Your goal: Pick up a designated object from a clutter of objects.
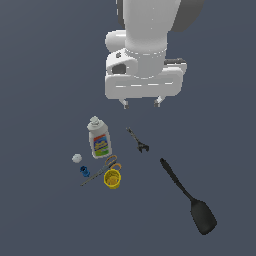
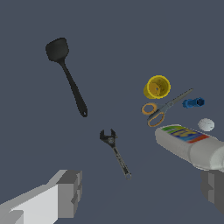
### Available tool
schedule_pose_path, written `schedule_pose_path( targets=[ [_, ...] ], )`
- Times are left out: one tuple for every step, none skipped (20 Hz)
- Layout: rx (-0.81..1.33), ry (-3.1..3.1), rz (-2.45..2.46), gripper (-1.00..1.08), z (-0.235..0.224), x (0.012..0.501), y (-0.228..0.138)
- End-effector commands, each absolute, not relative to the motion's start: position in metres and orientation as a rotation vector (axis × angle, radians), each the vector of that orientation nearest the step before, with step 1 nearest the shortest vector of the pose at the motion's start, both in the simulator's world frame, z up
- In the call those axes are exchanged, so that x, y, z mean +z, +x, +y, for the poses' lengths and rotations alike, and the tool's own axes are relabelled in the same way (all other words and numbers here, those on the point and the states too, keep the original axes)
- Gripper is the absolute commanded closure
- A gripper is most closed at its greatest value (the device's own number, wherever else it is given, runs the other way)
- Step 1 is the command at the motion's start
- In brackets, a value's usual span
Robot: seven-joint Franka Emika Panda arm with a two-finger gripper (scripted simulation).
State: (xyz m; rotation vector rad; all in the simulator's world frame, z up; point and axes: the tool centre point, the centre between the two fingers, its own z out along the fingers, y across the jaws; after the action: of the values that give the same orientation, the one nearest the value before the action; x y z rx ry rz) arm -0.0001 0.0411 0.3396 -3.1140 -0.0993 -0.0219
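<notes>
The designated object is a small pale ball (image 1: 76,158) (image 2: 206,124), lying at the exterior view's left edge of the clutter, beside the white labelled bottle (image 1: 98,138) (image 2: 191,145) and a blue piece (image 1: 84,172) (image 2: 193,103). Scissors (image 1: 101,169) (image 2: 165,107) and a yellow cup (image 1: 112,178) (image 2: 157,87) lie close by. A black wrench (image 1: 137,139) (image 2: 115,151) and a long black spatula (image 1: 187,196) (image 2: 68,73) lie further to the exterior view's right. My gripper (image 1: 141,103) (image 2: 142,188) hangs high above the surface, open, holding nothing, well away from the ball.
All items lie on a flat dark grey surface (image 1: 45,100). The robot's white arm (image 1: 145,45) rises above the gripper at the top of the exterior view.
</notes>
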Motion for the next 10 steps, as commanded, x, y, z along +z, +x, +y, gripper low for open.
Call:
schedule_pose_path(
  targets=[
    [-0.022,-3.112,-0.098,-0.92,0.041,0.340,0.000],
    [-0.022,-3.113,-0.100,-0.92,0.041,0.339,0.000],
    [-0.022,-3.113,-0.101,-0.92,0.039,0.338,0.001],
    [-0.022,-3.113,-0.104,-0.92,0.038,0.337,0.002],
    [-0.022,-3.112,-0.107,-0.92,0.036,0.335,0.003],
    [-0.022,-3.111,-0.112,-0.92,0.034,0.333,0.004],
    [-0.022,-3.110,-0.116,-0.92,0.032,0.331,0.006],
    [-0.022,-3.109,-0.122,-0.92,0.029,0.328,0.008],
    [-0.022,-3.108,-0.128,-0.92,0.025,0.325,0.010],
    [-0.022,-3.107,-0.135,-0.92,0.022,0.321,0.012]
  ],
)
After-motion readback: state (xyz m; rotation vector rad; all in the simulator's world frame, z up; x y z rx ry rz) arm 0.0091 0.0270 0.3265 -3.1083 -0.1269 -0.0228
